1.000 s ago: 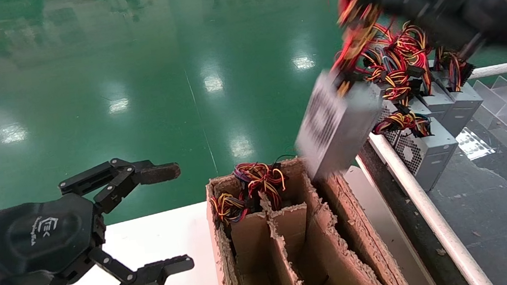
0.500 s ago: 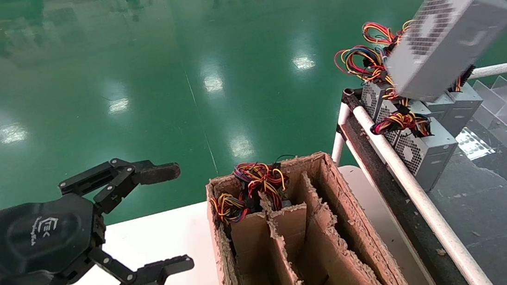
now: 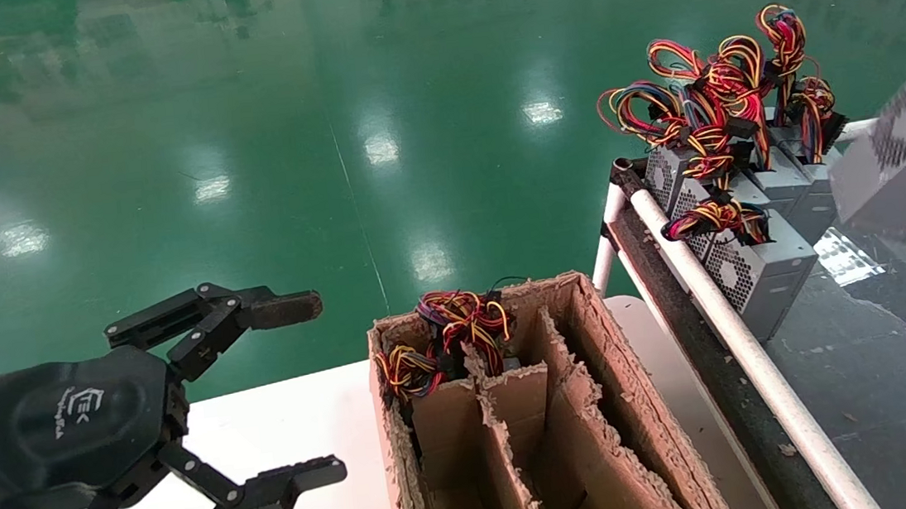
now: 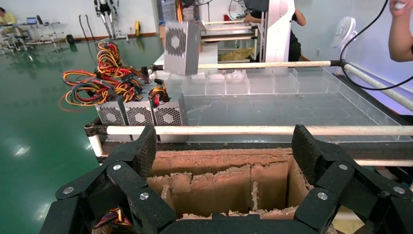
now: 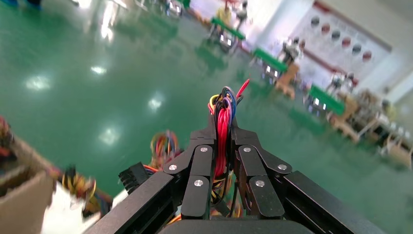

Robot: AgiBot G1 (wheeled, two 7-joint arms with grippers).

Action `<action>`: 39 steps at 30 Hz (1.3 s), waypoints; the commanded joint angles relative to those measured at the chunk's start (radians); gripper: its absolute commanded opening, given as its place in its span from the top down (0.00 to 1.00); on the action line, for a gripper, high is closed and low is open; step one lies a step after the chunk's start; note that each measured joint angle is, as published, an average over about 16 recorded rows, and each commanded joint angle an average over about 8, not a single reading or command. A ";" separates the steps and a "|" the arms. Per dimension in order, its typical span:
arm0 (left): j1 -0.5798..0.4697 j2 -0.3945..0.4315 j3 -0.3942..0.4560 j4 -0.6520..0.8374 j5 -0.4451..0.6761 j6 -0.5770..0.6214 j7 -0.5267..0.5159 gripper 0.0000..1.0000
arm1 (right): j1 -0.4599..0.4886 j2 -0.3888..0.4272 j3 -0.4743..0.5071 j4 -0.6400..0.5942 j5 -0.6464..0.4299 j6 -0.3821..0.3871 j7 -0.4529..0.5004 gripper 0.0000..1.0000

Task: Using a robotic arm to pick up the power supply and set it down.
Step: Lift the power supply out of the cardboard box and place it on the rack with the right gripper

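A: Starting nearest the body, what does the left gripper report?

B: It is parked over the white table, beside the cardboard box. Its fingers are spread wide with nothing between them. The upper fingertip carries a brownish worn pad.

A: Contents of the box?

B: Torn cardboard dividers split it into compartments. Two bundles of coloured wires show at the far-left corner; the near compartments show only cardboard.

A: Next station out?

B: A rack with white rails stands to the right of the box. Several grey supply units sit in a row at its far-left end, wire bundles standing above them. Clear plastic dividers run along the far side of the rack.

A: Location of the power supply?

B: In the air at the right edge of the head view, above the rack and beyond the row of units, tilted, perforated vent face toward the camera. It touches no surface.

A: What holds it?

B: The robotic arm, seen only in the right wrist view. Its black fingers are closed tight on the red-and-yellow wire bundle, which stands up between the fingertips. The power supply itself is not visible in that view.
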 commanded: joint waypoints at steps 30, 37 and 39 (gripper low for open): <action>0.000 0.000 0.000 0.000 0.000 0.000 0.000 0.00 | -0.087 -0.218 -0.050 -0.320 -0.077 0.274 -0.112 1.00; 0.000 0.000 0.000 0.000 0.000 0.000 0.000 0.00 | -0.091 -0.248 -0.052 -0.318 -0.080 0.261 -0.104 1.00; 0.000 0.000 0.000 0.000 0.000 0.000 0.000 0.00 | -0.092 -0.253 -0.052 -0.317 -0.081 0.256 -0.105 1.00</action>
